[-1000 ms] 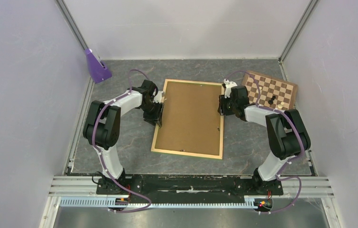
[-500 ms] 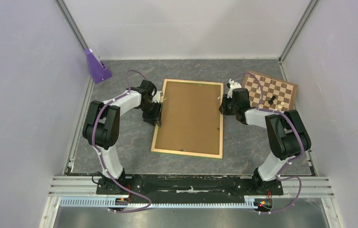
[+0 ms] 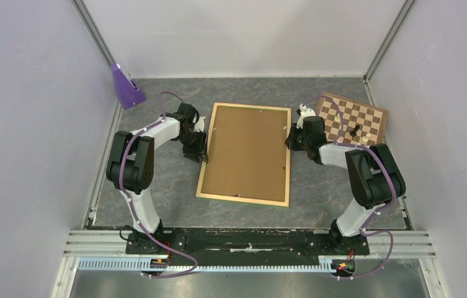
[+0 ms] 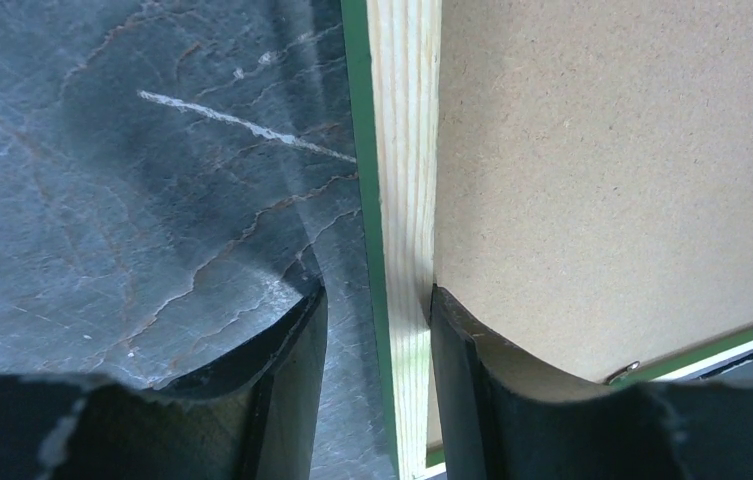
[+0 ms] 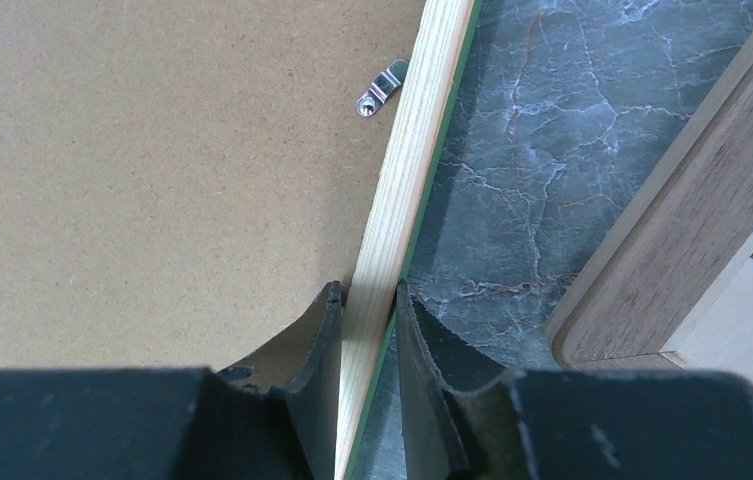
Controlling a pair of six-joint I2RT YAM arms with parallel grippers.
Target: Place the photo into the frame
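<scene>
The frame point(image 3: 243, 200) lies back up on the table point(image 3: 156, 180), a brown board point(image 3: 249, 152) in it; the right claw point(image 5: 367, 290) pinches its right rail, and the left claw point(image 4: 377, 295) sits loosely open around its left rail.

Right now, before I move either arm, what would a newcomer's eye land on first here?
The big frame lies face down mid-table, its brown hardboard back filling the pale rails. An arm meets each long side: the right pincer is clamped on the right rail, while the left pincer straddles the left rail with a gap on its outer side. A chessboard sits at the far right, close to the frame.
</scene>
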